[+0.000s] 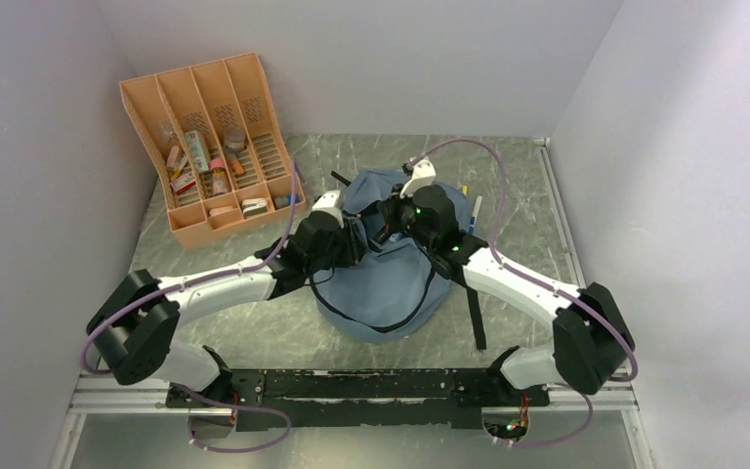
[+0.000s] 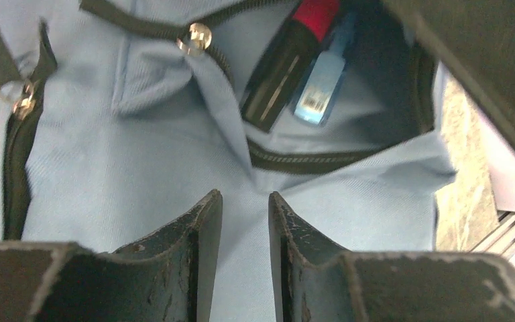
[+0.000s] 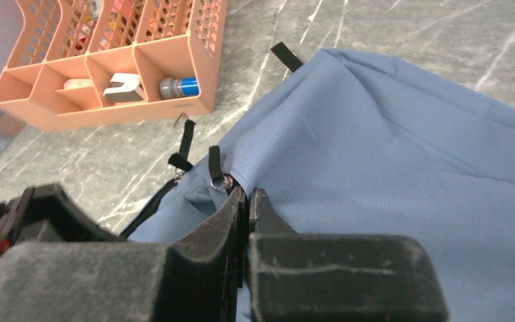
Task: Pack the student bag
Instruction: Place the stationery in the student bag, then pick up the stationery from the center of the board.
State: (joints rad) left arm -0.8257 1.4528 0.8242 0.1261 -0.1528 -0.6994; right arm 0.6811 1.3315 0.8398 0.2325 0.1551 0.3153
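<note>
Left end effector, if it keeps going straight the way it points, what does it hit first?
Most likely the student bag: its blue fabric fills the view ahead of the left end effector, just below the open pocket. Depth is unclear.

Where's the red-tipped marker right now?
Left wrist view, upper centre: the marker lies inside the student bag's open pocket, beside a blue tube, beyond the left gripper.

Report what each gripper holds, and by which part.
Right gripper pinches the bag by its fabric edge beside a zipper ring. Left gripper is open over the bag, holding nothing.
</note>
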